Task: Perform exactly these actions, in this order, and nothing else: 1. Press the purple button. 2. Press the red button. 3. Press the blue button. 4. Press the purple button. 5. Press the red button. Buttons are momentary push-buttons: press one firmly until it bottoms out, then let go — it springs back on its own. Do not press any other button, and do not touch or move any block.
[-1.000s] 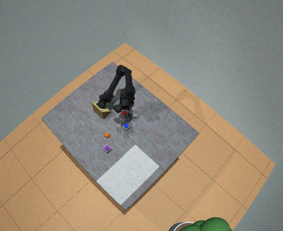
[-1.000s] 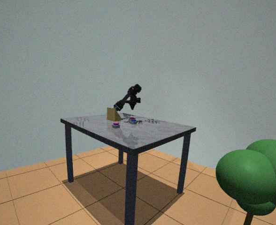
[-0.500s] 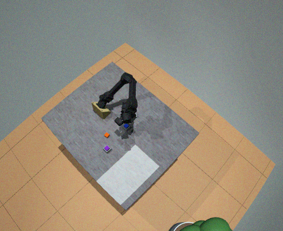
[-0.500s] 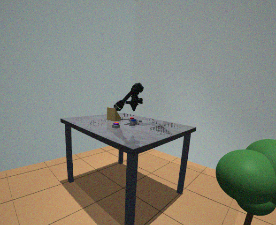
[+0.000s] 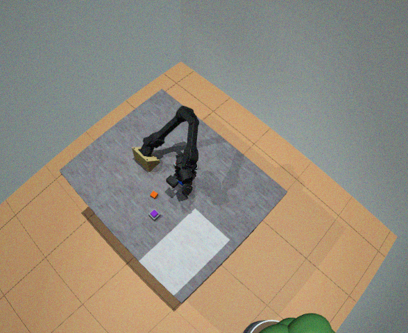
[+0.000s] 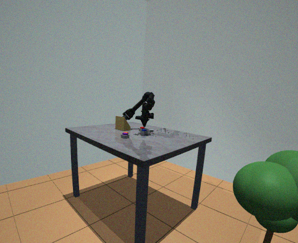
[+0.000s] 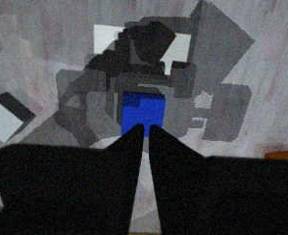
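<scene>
The gray surface [image 5: 114,186] [image 6: 112,141] carries the black arm [image 5: 192,137] [image 6: 137,104] on its tan wedge-shaped mount [image 5: 145,161] [image 6: 122,123], with a white sheet [image 5: 186,250] lying well apart from them. The hand [image 6: 144,125] [image 7: 146,130], its fingers drawn nearly together with nothing between them, points down over the blue button [image 5: 180,182] [image 6: 144,130] [image 7: 143,112]; whether they touch I cannot tell. The red button [image 6: 142,127] is near the blue one, the purple button [image 5: 154,214] [image 6: 124,133] stands apart, and a small orange block [image 5: 154,194] [image 7: 282,155] lies near the purple one.

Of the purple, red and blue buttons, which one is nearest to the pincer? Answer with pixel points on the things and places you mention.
The blue button [image 5: 180,182] [image 6: 144,129] [image 7: 143,110]: the wrist view shows it directly at the fingertips; the others are farther.
</scene>
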